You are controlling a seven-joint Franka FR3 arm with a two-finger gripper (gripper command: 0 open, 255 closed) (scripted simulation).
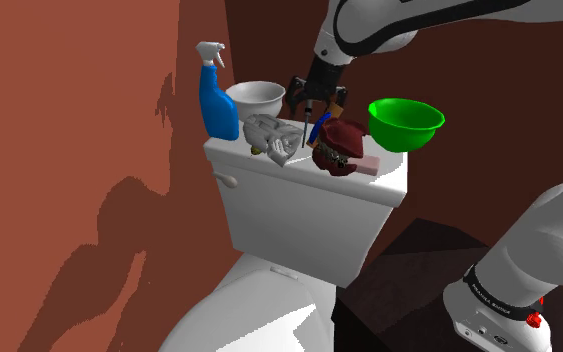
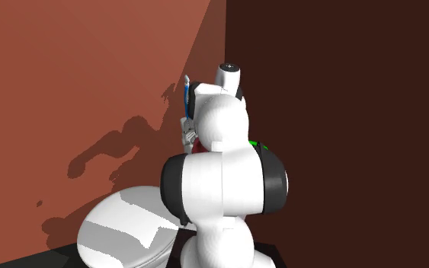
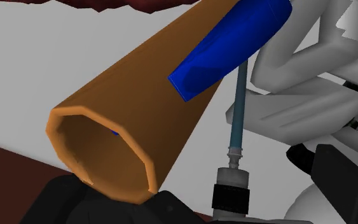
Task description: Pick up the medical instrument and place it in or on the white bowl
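Atop toilet tank (image 1: 299,215) | white bowl (image 1: 256,97): 1 | green bowl (image 1: 406,122): 1 | medical instrument (image 1: 309,130): 1, below end effector (image 1: 316,104) | grip: open

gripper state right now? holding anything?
Gripper: fingers open, not holding the medical instrument, an orange cone with a blue part.

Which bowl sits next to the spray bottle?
The white bowl, beside the blue spray bottle; the green bowl sits at the tank's other end.

The toilet tank lid (image 1: 393,176) bears spray bottle (image 1: 217,105), white bowl (image 1: 256,97), green bowl (image 1: 405,122).
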